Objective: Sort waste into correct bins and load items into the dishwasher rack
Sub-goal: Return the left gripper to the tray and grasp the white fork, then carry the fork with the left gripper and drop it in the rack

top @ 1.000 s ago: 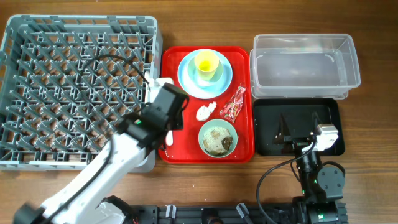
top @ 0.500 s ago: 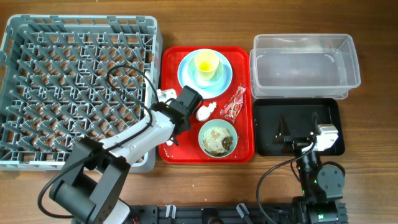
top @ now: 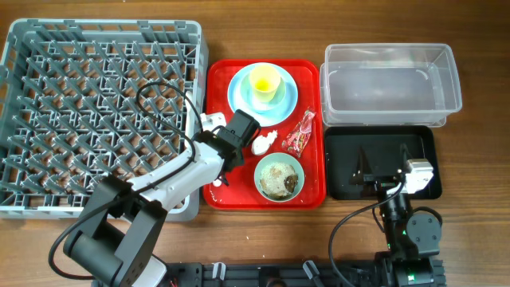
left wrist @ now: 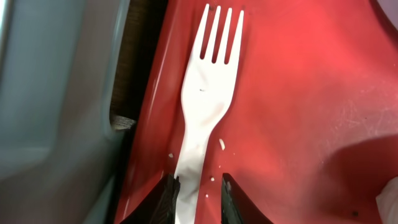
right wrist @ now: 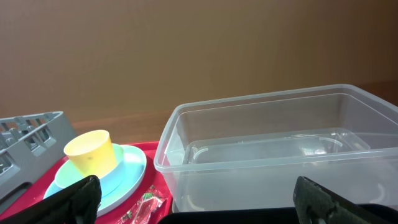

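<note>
White fork [left wrist: 208, 93] flat on the red tray [left wrist: 298, 93], mid-bench [top: 263, 24], just beside the grey rack [left wrist: 56, 93]. Left fingers [left wrist: 231, 198] narrow, flanking its handle, with a sliver of gap on one side. Right fingers [right wrist: 84, 196] spread wide over the black tray [top: 422, 139], near its middle.

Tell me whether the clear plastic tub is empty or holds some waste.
Empty. The clear tub shows only its bare bottom in the overhead and right wrist views.
</note>
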